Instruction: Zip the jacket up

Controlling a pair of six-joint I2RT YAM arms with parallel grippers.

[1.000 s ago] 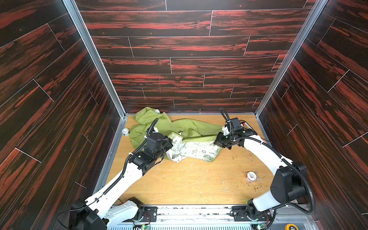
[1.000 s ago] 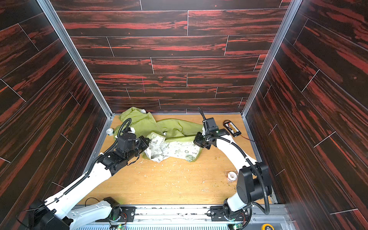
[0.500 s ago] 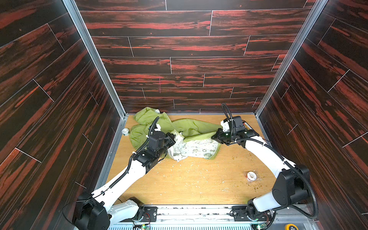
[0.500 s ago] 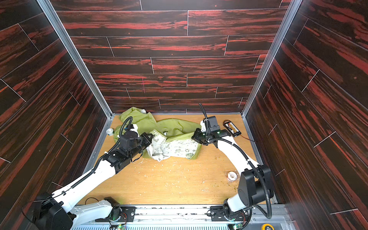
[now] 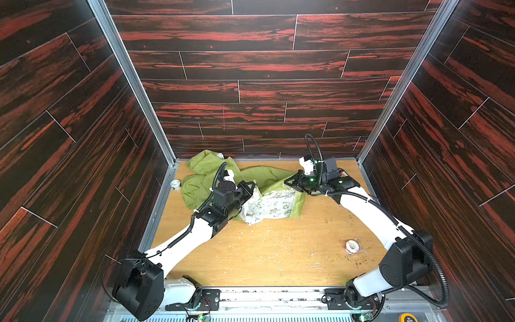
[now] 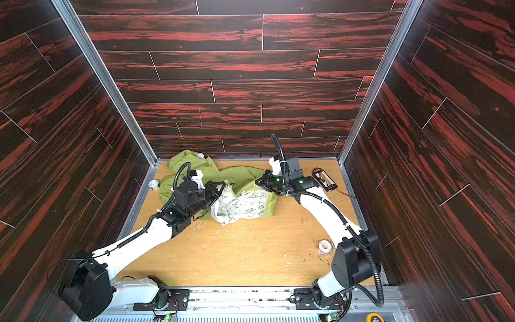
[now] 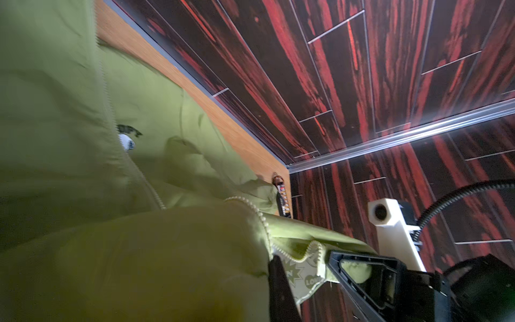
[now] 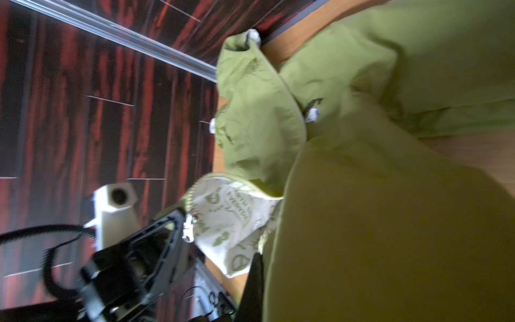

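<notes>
The lime-green jacket lies crumpled at the back of the wooden floor, with its white patterned lining turned up. My left gripper is shut on one front edge of the jacket. My right gripper is shut on the other edge, a short way apart. In the left wrist view green cloth drapes over my dark finger, and pale zipper teeth run across. In the right wrist view a metal zipper slider hangs by the left gripper's fingers.
A white tape roll lies front right on the floor. A small white roll sits by the left wall. A black device with wires lies at the back right. Dark wood-patterned walls close in on three sides.
Both grippers have moved toward the back wall and closer together, carrying the jacket's edges with them. The lining flap has bunched up between them.
</notes>
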